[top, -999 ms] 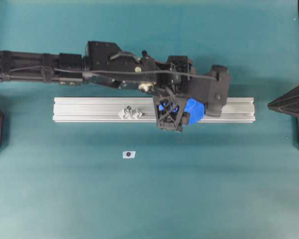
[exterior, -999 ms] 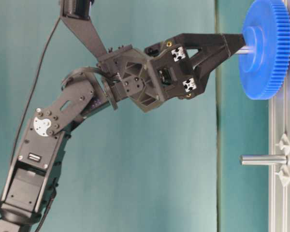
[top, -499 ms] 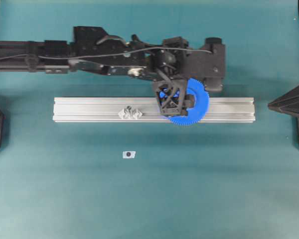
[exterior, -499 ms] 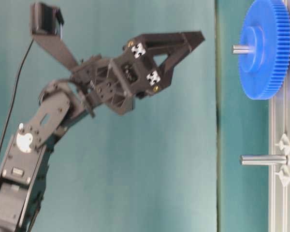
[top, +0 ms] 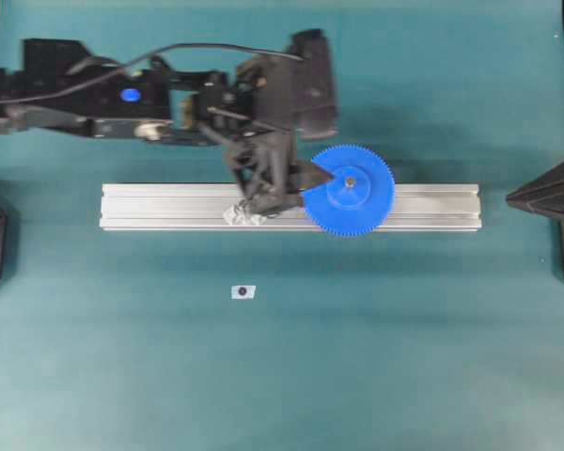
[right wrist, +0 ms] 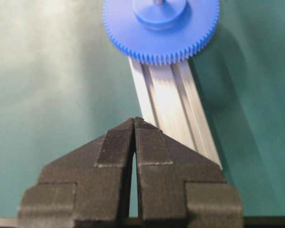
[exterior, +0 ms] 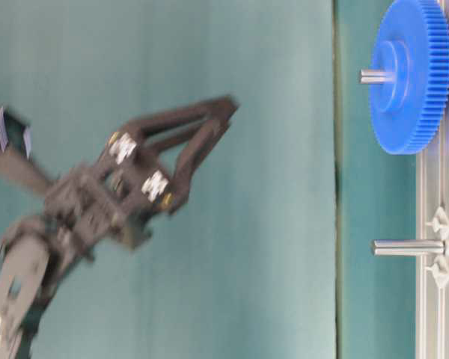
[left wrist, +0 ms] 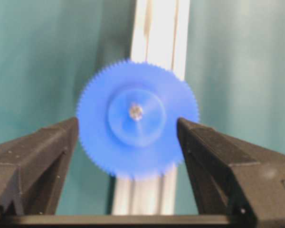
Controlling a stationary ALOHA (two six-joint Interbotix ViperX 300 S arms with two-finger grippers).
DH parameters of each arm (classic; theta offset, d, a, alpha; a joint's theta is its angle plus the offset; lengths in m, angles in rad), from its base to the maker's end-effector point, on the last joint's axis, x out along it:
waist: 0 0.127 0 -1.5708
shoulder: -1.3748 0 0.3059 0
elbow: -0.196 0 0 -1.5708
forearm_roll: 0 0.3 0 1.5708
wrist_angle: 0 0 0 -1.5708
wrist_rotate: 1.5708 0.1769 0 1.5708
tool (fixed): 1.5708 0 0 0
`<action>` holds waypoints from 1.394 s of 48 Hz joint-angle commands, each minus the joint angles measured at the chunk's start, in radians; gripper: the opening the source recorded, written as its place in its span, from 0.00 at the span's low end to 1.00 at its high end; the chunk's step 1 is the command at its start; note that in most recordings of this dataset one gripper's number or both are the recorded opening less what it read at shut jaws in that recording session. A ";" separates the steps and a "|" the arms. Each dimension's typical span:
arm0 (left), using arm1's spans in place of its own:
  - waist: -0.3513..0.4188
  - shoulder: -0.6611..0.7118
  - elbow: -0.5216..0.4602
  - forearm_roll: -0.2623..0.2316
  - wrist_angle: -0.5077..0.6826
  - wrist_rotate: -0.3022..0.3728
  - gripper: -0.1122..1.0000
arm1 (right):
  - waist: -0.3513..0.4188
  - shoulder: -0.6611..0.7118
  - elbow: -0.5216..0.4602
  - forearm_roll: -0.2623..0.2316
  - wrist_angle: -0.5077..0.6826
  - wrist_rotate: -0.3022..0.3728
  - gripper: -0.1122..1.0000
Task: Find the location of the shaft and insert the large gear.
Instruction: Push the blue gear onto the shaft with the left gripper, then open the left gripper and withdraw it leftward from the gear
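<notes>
The large gear (top: 350, 190), a bright blue toothed disc, lies flat on the aluminium rail (top: 150, 207) with the shaft (exterior: 373, 75) poking up through its hub. In the left wrist view the gear (left wrist: 137, 118) is centred ahead of my left gripper (left wrist: 128, 121), whose fingers (left wrist: 47, 147) are wide apart and clear of the rim. Seen from table level, that left gripper (exterior: 226, 116) is open, blurred and well above the gear. My right gripper (right wrist: 134, 121) is shut on nothing, far along the rail from the gear (right wrist: 161, 28).
A second grey peg (exterior: 408, 247) stands upright between clear brackets (top: 240, 216) on the rail, partly under the left gripper from overhead. A small white tag (top: 242, 291) lies on the teal mat in front of the rail. The right arm (top: 550, 202) stays at the right edge.
The left gripper, which was at the gear's hub, has pulled up and back to the left with open jaws. The gear stays seated on the shaft.
</notes>
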 commanded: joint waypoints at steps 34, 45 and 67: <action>-0.058 -0.268 0.267 0.002 -0.232 -0.029 0.85 | -0.002 -0.003 -0.028 0.005 -0.006 0.009 0.15; -0.060 -0.295 0.313 0.002 -0.250 -0.066 0.84 | -0.002 -0.008 -0.026 0.006 -0.008 0.009 0.15; -0.071 -0.367 0.385 0.003 -0.259 -0.072 0.84 | -0.002 -0.009 -0.025 0.006 -0.006 0.008 0.15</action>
